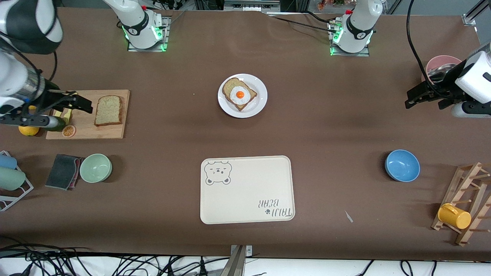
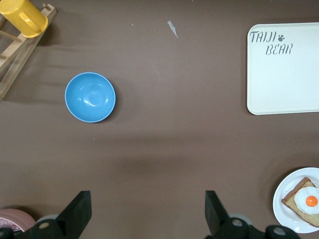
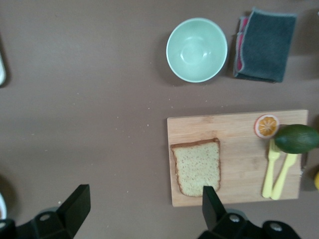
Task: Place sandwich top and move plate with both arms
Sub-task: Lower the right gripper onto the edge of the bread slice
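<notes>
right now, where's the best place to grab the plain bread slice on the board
Probably by its two long crust edges, coming straight down. The slice lies flat on the board with bare wood all round it, so open fingers can straddle it. The right end effector hangs open over the board's cluttered end, closest to it.

Sandwich top (image 3: 196, 167) laid flat on the wooden cutting board (image 3: 239, 179), orange slice (image 3: 266, 125), avocado (image 3: 297, 138) and yellow utensils (image 3: 277, 172) set on the board too, green bowl (image 3: 196, 50) and grey cloth (image 3: 264, 45) placed near the board, right gripper (image 3: 142, 209) held open over the board's edge.
</notes>
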Robot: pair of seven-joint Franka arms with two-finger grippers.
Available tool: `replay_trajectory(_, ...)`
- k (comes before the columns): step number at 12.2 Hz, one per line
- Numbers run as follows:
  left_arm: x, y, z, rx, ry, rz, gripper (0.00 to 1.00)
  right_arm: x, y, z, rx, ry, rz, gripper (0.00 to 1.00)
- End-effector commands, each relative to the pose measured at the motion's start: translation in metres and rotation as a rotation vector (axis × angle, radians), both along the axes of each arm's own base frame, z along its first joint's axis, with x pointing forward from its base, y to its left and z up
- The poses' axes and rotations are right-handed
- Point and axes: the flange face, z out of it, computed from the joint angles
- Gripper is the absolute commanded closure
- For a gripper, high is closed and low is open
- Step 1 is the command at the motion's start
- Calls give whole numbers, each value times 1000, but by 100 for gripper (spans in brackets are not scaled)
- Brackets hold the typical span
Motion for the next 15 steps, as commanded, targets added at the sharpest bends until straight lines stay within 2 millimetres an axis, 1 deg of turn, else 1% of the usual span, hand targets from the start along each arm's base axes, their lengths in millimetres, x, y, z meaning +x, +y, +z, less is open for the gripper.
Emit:
replay_trajectory(1, -1, 1, 0, 32, 26, -6, 0, -44, 2, -47, -12, -22, -2, 1)
replay_trajectory(4, -2, 3, -11, 32, 74, -2, 0, -68, 2, -108, -14, -43, 10, 1)
replay_trajectory(7, -1, 3, -12, 34, 77, -2, 0, -88, 4, -146, -18, -55, 23, 2)
replay_trajectory(8, -1, 4, -11, 34, 75, -2, 0, -92, 4, -157, -35, -68, 46, 4)
replay_trajectory(10, 0, 4, -14, 33, 80, -2, 0, -93, 3, -181, -49, -73, 68, 7)
replay_trajectory(11, 0, 7, -14, 32, 80, 3, 0, -92, 4, -189, -47, -74, 69, 11)
replay_trajectory(12, 0, 7, -12, 31, 77, 7, 0, -92, 4, -200, -46, -63, 52, 20)
replay_trajectory(14, 0, 5, -14, 34, 81, 24, 0, -90, 5, -212, -47, -61, 51, 21)
replay_trajectory(15, 0, 3, -13, 36, 80, 43, 0, -89, 5, -221, -69, -68, 89, 23)
